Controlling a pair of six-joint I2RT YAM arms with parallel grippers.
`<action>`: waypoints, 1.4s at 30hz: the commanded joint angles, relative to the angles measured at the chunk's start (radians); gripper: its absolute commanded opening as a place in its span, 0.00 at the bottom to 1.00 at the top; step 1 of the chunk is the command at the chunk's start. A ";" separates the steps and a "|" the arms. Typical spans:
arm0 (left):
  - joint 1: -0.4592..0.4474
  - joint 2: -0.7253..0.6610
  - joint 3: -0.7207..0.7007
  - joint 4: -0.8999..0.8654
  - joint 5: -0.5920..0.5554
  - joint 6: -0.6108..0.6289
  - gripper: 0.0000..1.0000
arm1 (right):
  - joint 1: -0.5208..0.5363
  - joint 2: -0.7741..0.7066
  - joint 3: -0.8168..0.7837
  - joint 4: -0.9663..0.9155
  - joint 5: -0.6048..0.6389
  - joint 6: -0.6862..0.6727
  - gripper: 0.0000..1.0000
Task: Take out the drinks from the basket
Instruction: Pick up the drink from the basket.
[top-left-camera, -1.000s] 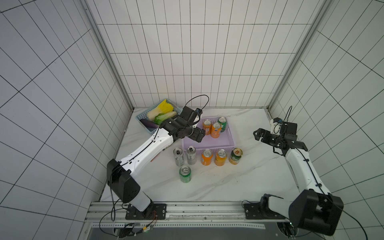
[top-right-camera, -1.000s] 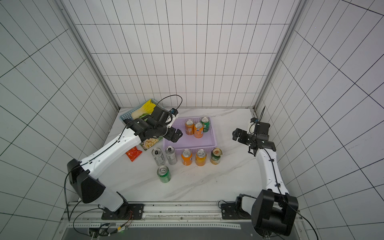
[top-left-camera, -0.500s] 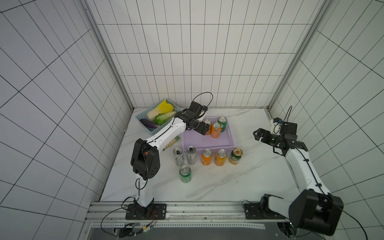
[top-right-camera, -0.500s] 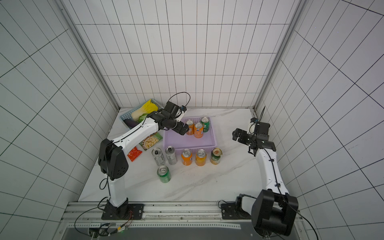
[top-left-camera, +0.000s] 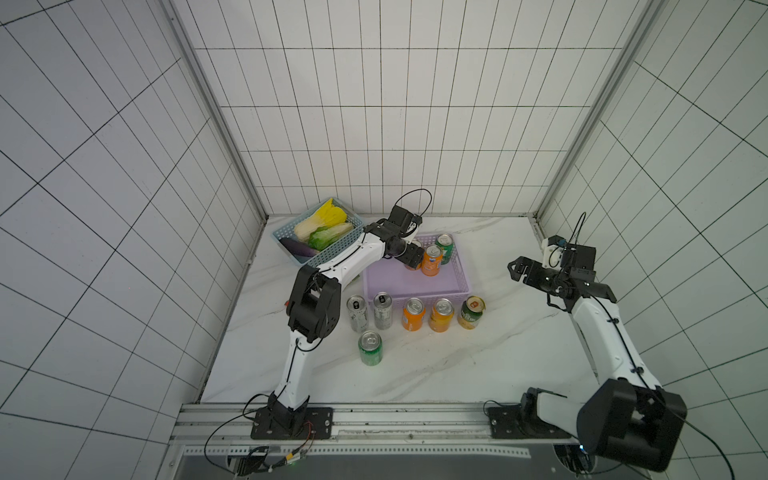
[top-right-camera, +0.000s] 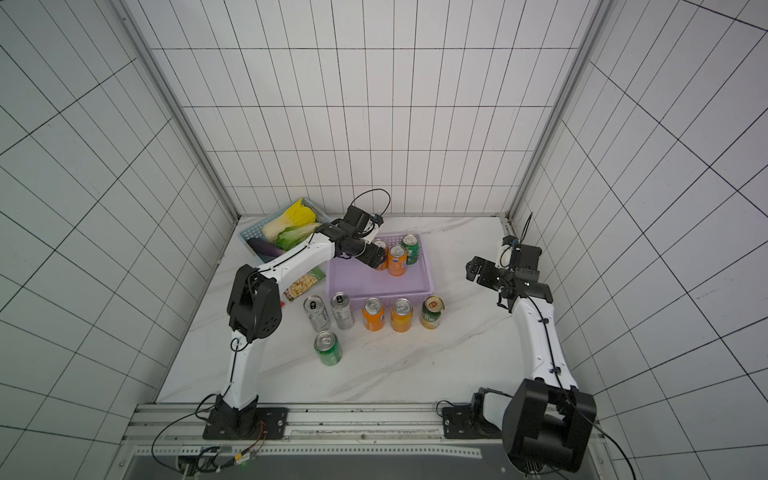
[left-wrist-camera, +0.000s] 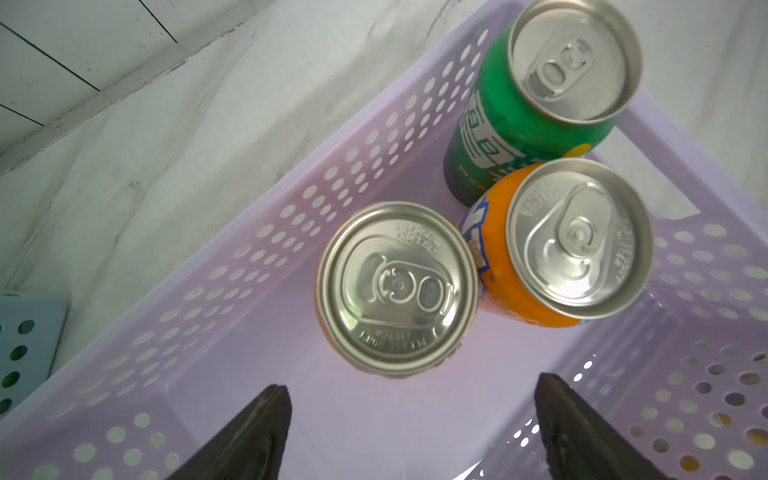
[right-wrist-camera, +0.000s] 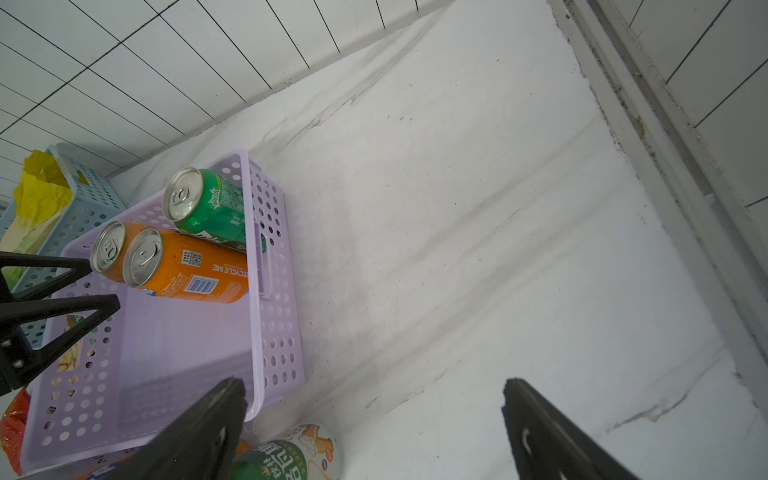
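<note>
The lilac basket (top-left-camera: 388, 280) (top-right-camera: 365, 284) holds three upright drinks at its back. An orange can (left-wrist-camera: 397, 286) stands closest to my left gripper (left-wrist-camera: 411, 382) (top-left-camera: 412, 261). A second orange can (left-wrist-camera: 577, 241) (top-left-camera: 431, 259) and a green can (left-wrist-camera: 569, 62) (top-left-camera: 444, 248) stand beside it. My left gripper hangs open over the basket floor, just short of the closest can, with nothing between its fingers. Six more drinks stand on the table before the basket: two silver (top-left-camera: 357, 312), two orange (top-left-camera: 413, 314), one green-and-gold (top-left-camera: 471, 312), one green (top-left-camera: 370, 348). My right gripper (top-left-camera: 515, 270) (right-wrist-camera: 374, 382) hovers open, right of the basket.
A blue basket (top-left-camera: 332, 249) with vegetables stands at the back left, close to the lilac one. A snack packet (top-right-camera: 305, 282) lies under my left forearm. Tiled walls close the back and both sides.
My left arm has swung right and reached farther over the basket, bringing its gripper up to the orange cans. The right arm has not moved.
</note>
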 joint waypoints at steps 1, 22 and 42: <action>0.016 0.031 0.032 0.074 0.042 -0.008 0.89 | -0.011 0.001 -0.031 0.014 -0.013 0.004 0.99; 0.027 0.129 0.052 0.152 0.185 -0.043 0.78 | -0.013 -0.008 -0.032 0.017 -0.016 0.007 1.00; 0.026 -0.036 -0.129 0.248 0.124 -0.043 0.62 | -0.018 -0.008 -0.034 0.019 -0.017 0.008 0.99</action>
